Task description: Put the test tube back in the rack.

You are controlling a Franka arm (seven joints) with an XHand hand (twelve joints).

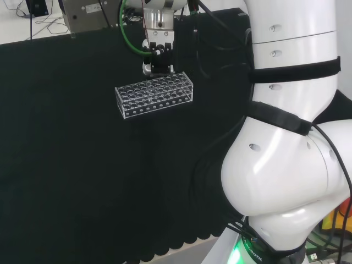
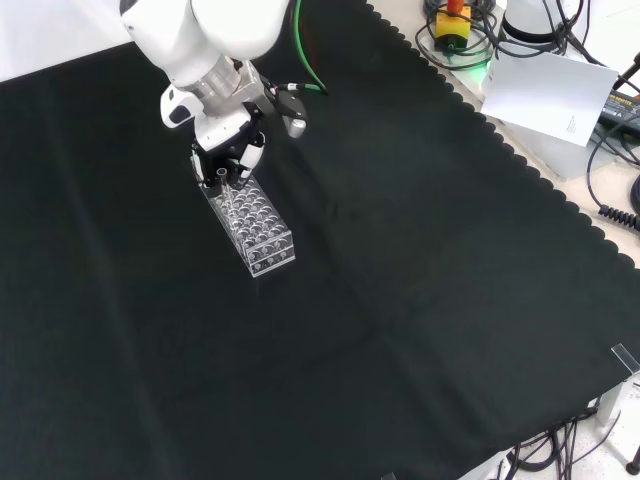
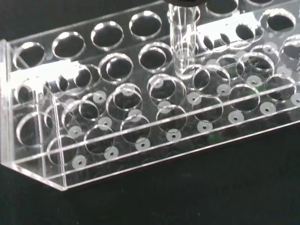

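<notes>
Over the upper middle of the head view my hand (image 1: 158,55) hangs above the far long edge of the rack (image 1: 154,97), fingers pointing down and curled together round the tube (image 3: 183,40). From the front it sits at the upper left (image 2: 228,150), right over the rack's (image 2: 252,225) top end. The wrist view shows the tube plainly: a clear cylinder standing upright, its top disappearing into a dark part of my hand at the frame's upper edge, its rounded bottom at a hole in the rack's (image 3: 140,117) top plate, in the row farthest from the near edge. I cannot tell whether the tip has entered the hole or only hovers at its rim.

The rack is clear plastic, a long box with rows of round holes in its top plate and a lower plate of small dimples beneath; its other holes look empty in the wrist view. It lies flat on the black cloth (image 2: 400,300), slanting across the upper left of the front view.

The cloth covers almost the whole bench (image 1: 181,250), smooth, with a scalloped edge that shows along the upper right of the front view and at the bottom of the head view. Past that edge, at the front view's upper right, lie a white sheet (image 2: 545,90), coiled cables (image 2: 455,45) and a yellow box with a red button (image 2: 452,18). A green cable (image 2: 305,60) runs up beside my wrist. Behind the bench, at the head view's top left, stands a grey metal box (image 1: 88,14).
</notes>
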